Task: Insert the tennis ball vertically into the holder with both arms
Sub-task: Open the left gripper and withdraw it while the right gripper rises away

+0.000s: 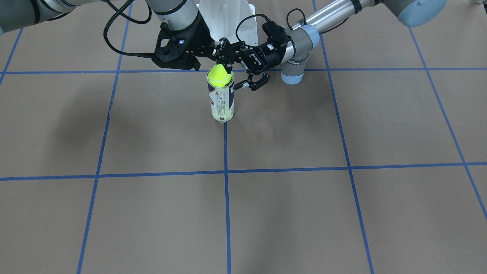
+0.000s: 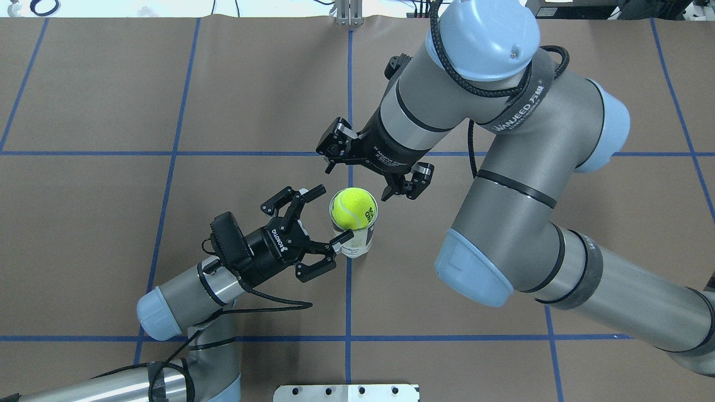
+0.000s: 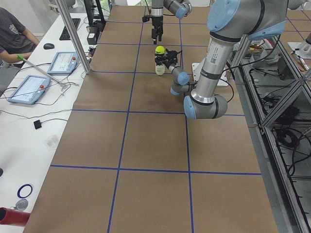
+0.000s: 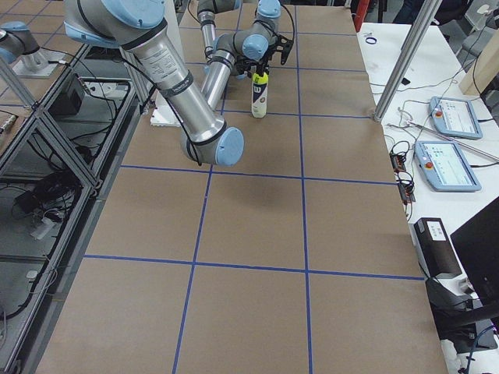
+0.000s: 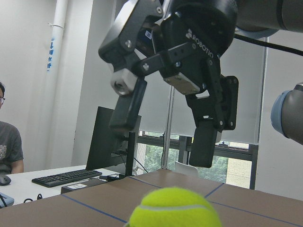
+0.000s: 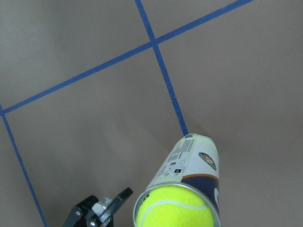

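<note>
The holder stands upright on the brown table, near a crossing of blue tape lines. The tennis ball rests in its mouth, its upper half above the rim. My left gripper lies level at the can's side, open, with one fingertip close to the wall and the other behind the ball. My right gripper hangs open just above the ball and holds nothing. In the left wrist view the right gripper's fingers are spread above the ball. The right wrist view looks down on the holder.
A white pedestal stands behind the can. A person sits at a side desk with two tablets and a keyboard. Brown table surface with blue grid lines stretches in front of the can.
</note>
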Motion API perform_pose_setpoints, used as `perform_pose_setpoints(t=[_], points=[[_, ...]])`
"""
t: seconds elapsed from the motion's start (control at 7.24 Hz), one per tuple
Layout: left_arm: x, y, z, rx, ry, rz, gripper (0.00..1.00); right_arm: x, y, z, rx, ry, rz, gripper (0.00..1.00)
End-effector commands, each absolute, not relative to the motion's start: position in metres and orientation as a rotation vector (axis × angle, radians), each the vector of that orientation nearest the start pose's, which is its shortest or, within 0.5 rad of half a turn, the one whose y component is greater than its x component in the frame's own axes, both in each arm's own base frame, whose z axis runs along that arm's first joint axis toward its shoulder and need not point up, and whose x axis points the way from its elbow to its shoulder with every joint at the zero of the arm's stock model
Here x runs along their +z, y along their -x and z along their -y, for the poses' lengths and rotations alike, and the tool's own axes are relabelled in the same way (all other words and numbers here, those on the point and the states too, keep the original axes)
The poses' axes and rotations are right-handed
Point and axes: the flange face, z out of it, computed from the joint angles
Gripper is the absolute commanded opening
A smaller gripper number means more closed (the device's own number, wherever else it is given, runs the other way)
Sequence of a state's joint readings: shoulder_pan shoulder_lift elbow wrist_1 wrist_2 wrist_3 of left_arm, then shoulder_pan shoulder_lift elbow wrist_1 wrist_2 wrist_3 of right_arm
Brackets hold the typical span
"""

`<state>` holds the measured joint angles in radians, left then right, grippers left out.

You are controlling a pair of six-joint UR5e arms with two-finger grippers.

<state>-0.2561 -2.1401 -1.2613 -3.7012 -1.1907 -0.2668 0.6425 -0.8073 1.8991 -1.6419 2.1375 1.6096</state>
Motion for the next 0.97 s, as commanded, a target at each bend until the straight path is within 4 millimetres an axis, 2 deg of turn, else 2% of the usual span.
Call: perform_pose_setpoints(t=[0.0,0.14,0.41,0.69,0.83], points=[[0.322,-0.511,0.319,0.013,-1.688,-1.593,0.99,0.074,0.439,0.428,0.327,0.201,1.103,1.00],[0.323,-0.502,0.321,0.006,-1.693,-1.591,0.99,0.068,0.448,0.432,0.335,0.206,1.107,1.00],[0.325,-0.498,0.325,0.002,-1.698,-1.582,0.99,0.082,0.491,0.431,0.338,0.219,1.146,1.00],[0.324,-0.497,0.327,-0.003,-1.700,-1.581,0.99,0.081,0.489,0.430,0.335,0.210,1.157,1.00],[0.322,-0.497,0.328,-0.004,-1.702,-1.581,0.99,0.068,0.431,0.462,0.331,0.277,1.192,1.00]])
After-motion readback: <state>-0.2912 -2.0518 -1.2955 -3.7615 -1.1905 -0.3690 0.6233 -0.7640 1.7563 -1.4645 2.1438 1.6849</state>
